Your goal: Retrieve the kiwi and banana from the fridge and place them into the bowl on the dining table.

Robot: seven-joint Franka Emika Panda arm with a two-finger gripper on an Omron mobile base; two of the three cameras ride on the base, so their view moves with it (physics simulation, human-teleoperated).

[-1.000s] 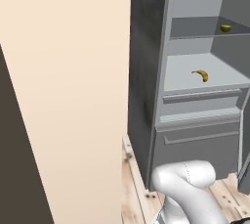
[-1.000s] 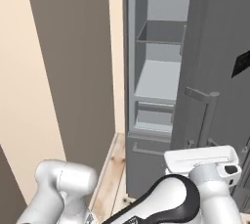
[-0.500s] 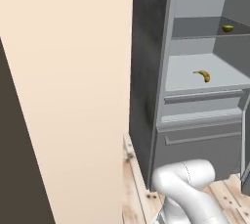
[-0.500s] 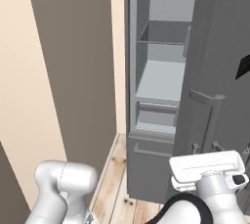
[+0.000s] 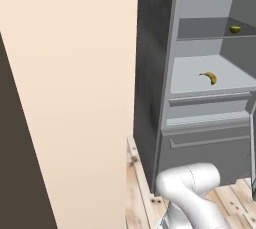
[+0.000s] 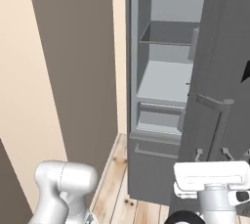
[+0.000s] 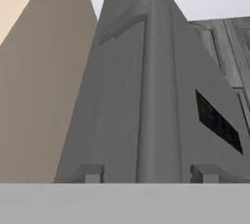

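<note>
Since the earlier frames the fridge door has swung wider, so that in the right base view it now covers less of the right side of the interior; in the left base view the banana and kiwi sit in the same places as before. Nearest, at the lower right of the right base view, the gripper points up at the door, its two fingertips showing as small grey stubs on either side of the long vertical handle. The hand view confirms this: the fingertips rise at the bottom edge, left and right of the handle, with visible gaps between each tip and the bar. Jaws parted wider than the handle; no contact seen, nothing gripped. The black display panel lies right of the handle in the hand view. Beyond the door, the fridge stands open, pale grey shelves inside. Bottom drawer closed, low in the frame of the left base view. Above it, the banana lies on the lower shelf, centre right of the frame. Furthest, the kiwi rests on the upper shelf at the upper right, well apart from the banana. Wooden floor at the foot of the fridge.
</note>
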